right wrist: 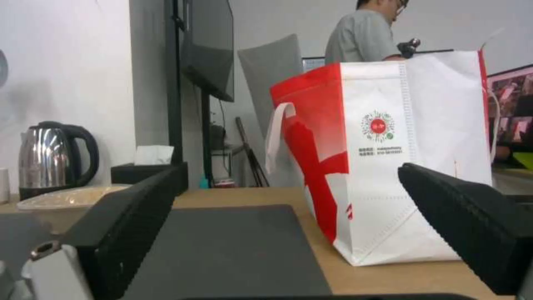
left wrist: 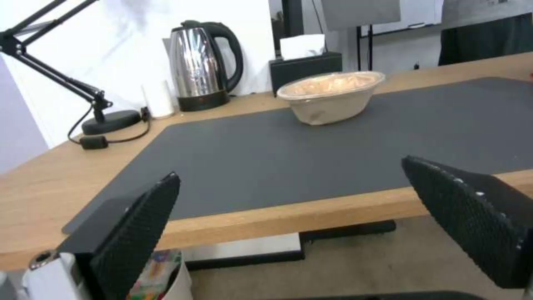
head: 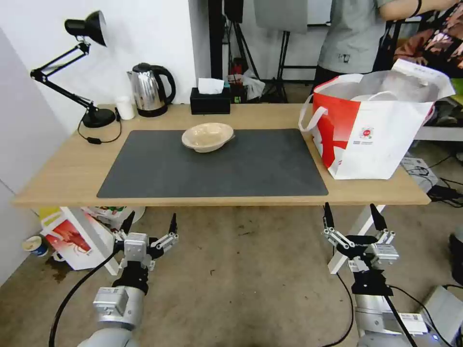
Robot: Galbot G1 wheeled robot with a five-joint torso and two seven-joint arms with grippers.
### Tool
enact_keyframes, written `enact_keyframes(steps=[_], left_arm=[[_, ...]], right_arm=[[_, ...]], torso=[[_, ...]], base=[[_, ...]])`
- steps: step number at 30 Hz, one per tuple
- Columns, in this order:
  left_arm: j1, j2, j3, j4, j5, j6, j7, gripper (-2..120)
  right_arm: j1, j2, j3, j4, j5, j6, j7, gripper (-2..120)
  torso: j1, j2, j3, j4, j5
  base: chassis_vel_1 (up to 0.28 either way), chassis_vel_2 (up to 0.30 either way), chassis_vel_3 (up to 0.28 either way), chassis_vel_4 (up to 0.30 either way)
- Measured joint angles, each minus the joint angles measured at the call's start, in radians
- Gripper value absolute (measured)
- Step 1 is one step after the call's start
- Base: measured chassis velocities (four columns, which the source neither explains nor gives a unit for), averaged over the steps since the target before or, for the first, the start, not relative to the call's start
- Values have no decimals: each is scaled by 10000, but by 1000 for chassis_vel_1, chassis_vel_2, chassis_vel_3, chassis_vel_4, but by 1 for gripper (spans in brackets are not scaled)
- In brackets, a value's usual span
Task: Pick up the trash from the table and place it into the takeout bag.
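The light beige oval plastic bowl [head: 208, 136] sits at 12 o'clock on the dark grey mat [head: 212, 166]. The left gripper [head: 148, 226] and right gripper [head: 353, 219] hang below the table edge, both spread wide. A thin rim could slip, and the tall red-and-white takeout bag [head: 371, 125] could tip.

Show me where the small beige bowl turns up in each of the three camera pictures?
Head view: the small beige bowl sits on the dark grey mat, toward its far edge.
Left wrist view: the bowl is on the mat, beyond the open fingers.
Right wrist view: its rim peeks past one finger.
Shared landmark: the shiny steel kettle behind it.
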Motion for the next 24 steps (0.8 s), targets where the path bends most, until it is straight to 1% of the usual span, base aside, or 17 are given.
enact_keyframes(steps=[24], left_arm=[[0,0,0,0,0,0,0,100]], right_arm=[[0,0,0,-1,-1,1,-1,100]], torso=[[0,0,0,0,0]], base=[[0,0,0,0]])
